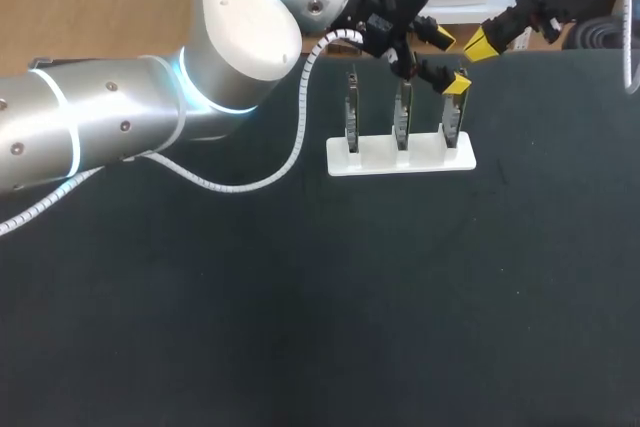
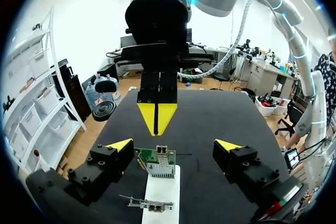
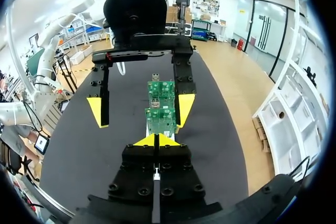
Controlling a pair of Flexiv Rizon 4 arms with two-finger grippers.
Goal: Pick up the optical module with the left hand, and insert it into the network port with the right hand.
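Observation:
A white stand near the table's far edge holds three upright green circuit boards. My left gripper hangs open over the rightmost board, one yellow fingertip just above its top edge. In the left wrist view that board, with a metal port on its top, stands between my open fingers, touching neither. My right gripper is shut just beyond it, tips together, and I see nothing held. From the right wrist view my shut gripper faces the boards and the open left gripper. I cannot pick out a separate optical module.
The white stand runs under my left gripper, with a second board further along it. The dark table stretches in front of the stand. My left arm crosses the far left of the table, its white cable looping down beside the stand.

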